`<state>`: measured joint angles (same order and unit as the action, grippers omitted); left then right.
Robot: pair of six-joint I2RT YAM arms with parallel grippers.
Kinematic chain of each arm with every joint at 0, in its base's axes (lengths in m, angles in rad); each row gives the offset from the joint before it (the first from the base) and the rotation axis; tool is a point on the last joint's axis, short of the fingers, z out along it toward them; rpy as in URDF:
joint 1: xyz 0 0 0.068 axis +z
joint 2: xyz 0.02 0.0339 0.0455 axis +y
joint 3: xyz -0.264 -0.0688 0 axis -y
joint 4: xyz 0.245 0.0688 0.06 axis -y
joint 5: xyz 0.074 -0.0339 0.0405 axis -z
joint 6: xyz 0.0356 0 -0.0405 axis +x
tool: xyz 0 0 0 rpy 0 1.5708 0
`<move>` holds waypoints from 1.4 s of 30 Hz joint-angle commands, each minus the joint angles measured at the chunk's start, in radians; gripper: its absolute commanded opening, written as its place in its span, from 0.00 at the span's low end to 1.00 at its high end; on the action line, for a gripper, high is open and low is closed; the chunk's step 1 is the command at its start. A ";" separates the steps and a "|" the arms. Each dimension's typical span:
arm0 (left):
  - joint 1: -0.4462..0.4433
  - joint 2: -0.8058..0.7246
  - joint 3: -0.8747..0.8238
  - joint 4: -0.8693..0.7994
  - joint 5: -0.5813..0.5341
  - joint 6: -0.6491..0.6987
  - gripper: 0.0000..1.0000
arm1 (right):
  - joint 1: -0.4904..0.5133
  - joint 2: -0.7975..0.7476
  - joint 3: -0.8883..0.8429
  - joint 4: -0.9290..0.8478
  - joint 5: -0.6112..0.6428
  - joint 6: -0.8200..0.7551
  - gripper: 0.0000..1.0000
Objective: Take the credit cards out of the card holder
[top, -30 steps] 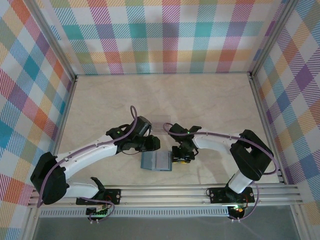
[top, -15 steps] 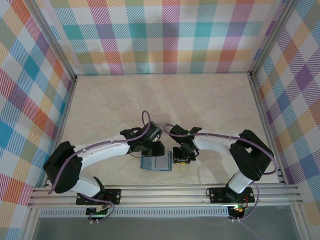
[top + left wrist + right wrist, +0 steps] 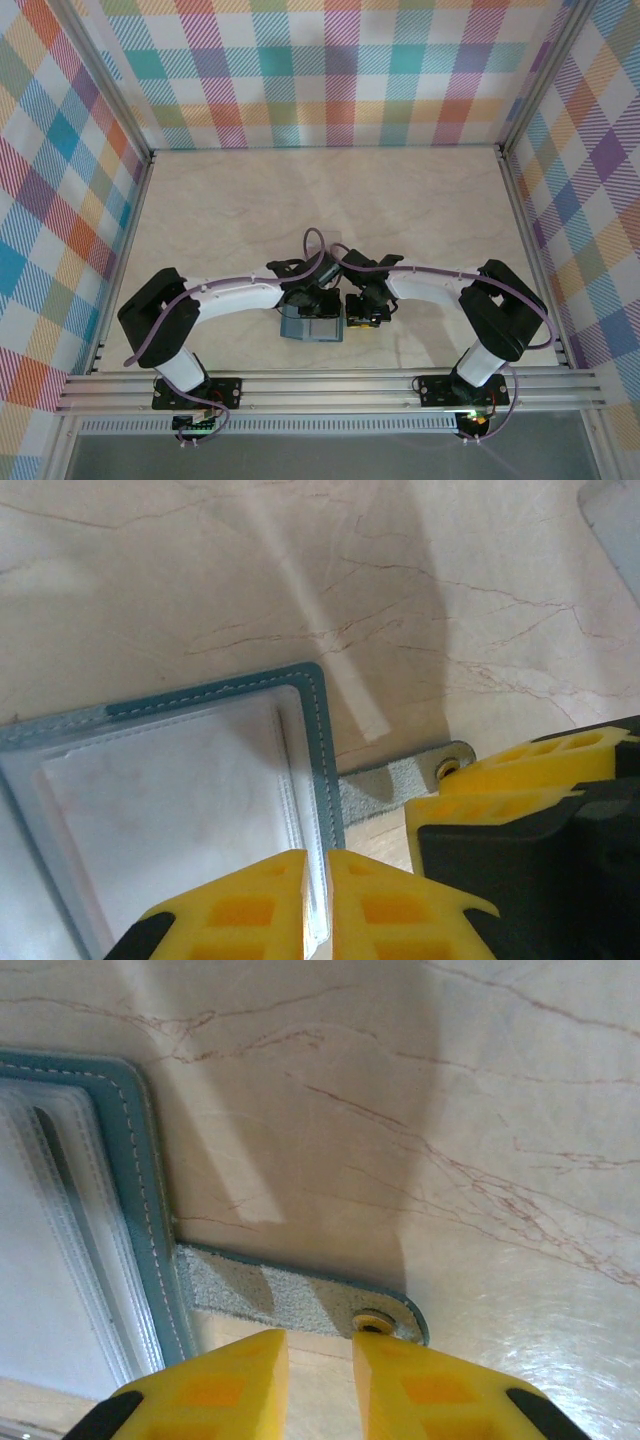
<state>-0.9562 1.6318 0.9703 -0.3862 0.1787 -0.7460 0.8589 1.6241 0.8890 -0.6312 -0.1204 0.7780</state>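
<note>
Two arms meet low over the near middle of the table [image 3: 300,200]. Left arm [image 3: 225,295]: elbow folded out to the left, forearm running right, wrist tipped down. Left gripper [image 3: 320,308] points down at the card holder [image 3: 312,330]. Its yellow fingers [image 3: 240,905] are set almost together, with a thin pale sliver pinched between them on the border that carries the tab. Card or pocket edge, can't tell which. Holder lies open and flat, teal rim with pale stitching, a whitish credit card [image 3: 170,790] under the clear pocket. Clasp tab [image 3: 285,1295] sticks out flat from that edge, snap [image 3: 373,1320] at its tip. Right gripper [image 3: 318,1385] sits just beside it, tips down at the tab, jaws a narrow gap apart with bare table between them, one tip touching the snap. Right arm [image 3: 430,283]: mirror pose, elbow out to the right, forearm running left.
</note>
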 commanded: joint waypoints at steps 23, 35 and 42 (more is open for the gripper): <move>-0.021 -0.025 -0.054 0.029 -0.052 -0.016 0.09 | 0.008 0.016 -0.022 -0.017 0.044 -0.014 0.28; -0.021 -0.055 -0.072 0.039 -0.052 -0.018 0.07 | 0.008 0.034 -0.002 -0.027 0.043 -0.022 0.27; -0.023 -0.018 -0.109 0.101 -0.025 -0.039 0.07 | 0.008 0.031 0.001 -0.033 0.046 -0.023 0.28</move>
<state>-0.9619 1.5909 0.8825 -0.3210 0.1352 -0.7704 0.8593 1.6226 0.8902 -0.6350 -0.1162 0.7704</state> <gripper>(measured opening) 0.071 0.275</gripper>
